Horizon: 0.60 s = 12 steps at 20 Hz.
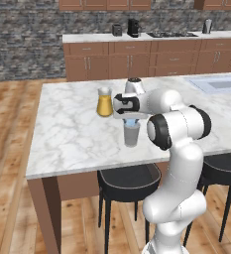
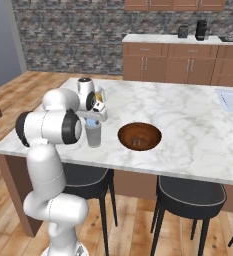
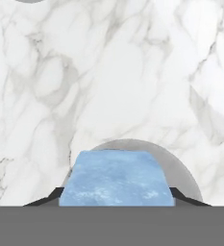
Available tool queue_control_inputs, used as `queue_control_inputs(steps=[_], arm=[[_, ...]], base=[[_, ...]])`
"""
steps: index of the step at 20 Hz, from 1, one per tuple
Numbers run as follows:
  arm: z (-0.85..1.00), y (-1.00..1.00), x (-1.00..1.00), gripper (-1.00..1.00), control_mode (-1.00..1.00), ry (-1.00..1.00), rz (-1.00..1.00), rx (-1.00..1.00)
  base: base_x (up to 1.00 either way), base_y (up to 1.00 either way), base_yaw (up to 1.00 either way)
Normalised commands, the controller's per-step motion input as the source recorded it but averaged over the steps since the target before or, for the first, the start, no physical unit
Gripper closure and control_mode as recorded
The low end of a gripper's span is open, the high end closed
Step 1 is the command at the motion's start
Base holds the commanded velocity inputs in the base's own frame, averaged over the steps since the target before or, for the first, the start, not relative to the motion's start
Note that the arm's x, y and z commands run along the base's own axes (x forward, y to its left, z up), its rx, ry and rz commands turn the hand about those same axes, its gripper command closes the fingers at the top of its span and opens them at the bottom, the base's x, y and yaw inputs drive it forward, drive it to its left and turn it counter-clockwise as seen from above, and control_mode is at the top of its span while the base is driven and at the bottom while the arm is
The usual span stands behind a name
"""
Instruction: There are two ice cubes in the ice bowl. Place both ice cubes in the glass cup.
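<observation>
My gripper (image 1: 132, 120) hangs fingers-down just over the glass cup (image 1: 132, 135), a grey translucent tumbler near the counter's front edge. It is shut on a pale blue ice cube (image 3: 117, 178), which sits between the two dark fingertips (image 3: 45, 200). The cup's round rim (image 3: 183, 173) shows directly behind the cube. From the right side the held ice cube (image 2: 91, 122) hovers at the mouth of the cup (image 2: 93, 136). The dark reddish-brown ice bowl (image 2: 139, 129) stands to the cup's right, with a small pale cube (image 2: 135, 143) on its floor.
A clear pitcher of orange liquid (image 1: 104, 102) stands on the marble island (image 1: 67, 134) just behind and left of the cup. Black stools (image 1: 128, 181) are tucked under the front edge. A sink (image 1: 218, 83) lies at the island's far right.
</observation>
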Motion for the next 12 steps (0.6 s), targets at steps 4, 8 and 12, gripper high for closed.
queue_control_inputs(steps=[4, 8, 12], arm=[[-0.39, 0.0, 0.0, 1.0, -1.0, 0.0, 0.02, -0.02], [-0.26, 0.0, 0.04, 1.0, -1.0, 0.0, 0.02, 0.0], [-0.11, -0.05, -0.01, 1.0, -1.0, 0.0, 0.03, 0.0]], base=[[0.0, 0.0, 0.0], [0.0, 0.0, 0.0], [0.0, 0.0, 0.0]])
